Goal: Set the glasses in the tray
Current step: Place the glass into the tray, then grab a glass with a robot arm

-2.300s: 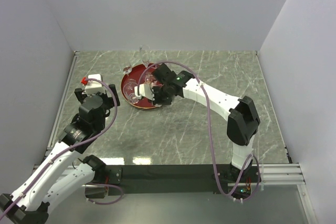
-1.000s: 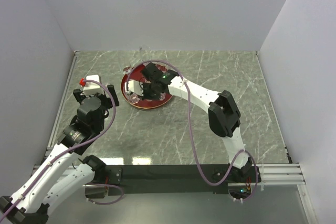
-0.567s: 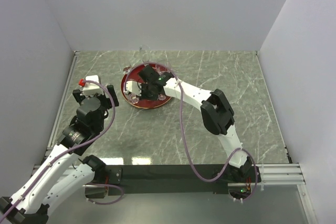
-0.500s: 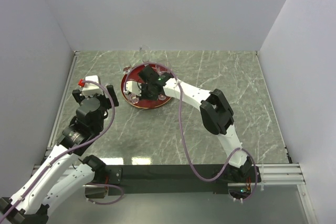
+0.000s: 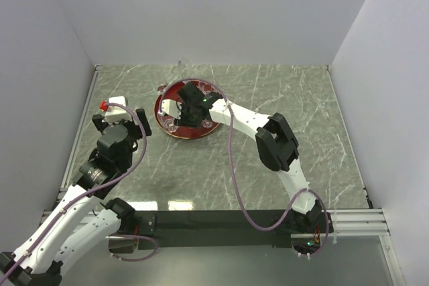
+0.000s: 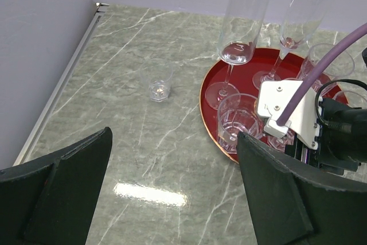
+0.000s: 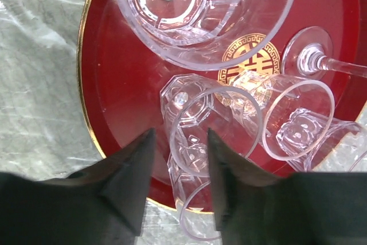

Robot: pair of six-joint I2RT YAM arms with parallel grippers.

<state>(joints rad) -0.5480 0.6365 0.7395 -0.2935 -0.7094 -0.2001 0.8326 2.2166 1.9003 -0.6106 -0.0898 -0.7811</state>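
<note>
Glasses are crowding the tray (image 7: 123,90) right now. Two tall flutes (image 6: 238,27) are standing on its far side, short tumblers are sitting around the gold emblem (image 7: 252,61), and one small glass (image 6: 159,88) is waiting out on the table (image 6: 103,119), well apart from the red rim.

Your right gripper (image 7: 180,136) is hanging low over the tray with its jaws partly apart around a tumbler (image 7: 198,113). I cannot tell whether the pads are touching it. Your left gripper (image 6: 173,139) is hovering spread wide, gripping nothing, and looking straight at that stray glass.

You're dealing with light, rigid, slick and brittle pieces, by my reading, and the clear walls are giving the cameras little to go on. For the stray one, I'd be closing across the body around mid-height, squeezing gently and keeping it upright. Space on the tray is getting tight, so clinking against a neighbour or tipping a flute looks like the main risk.

The polished, stone-patterned tabletop is throwing glare and looks hard and slippery, so a nudged glass could skate. White walls (image 5: 214,11) are closing in three sides, and a metal rail (image 6: 63,93) is running along the left edge.
</note>
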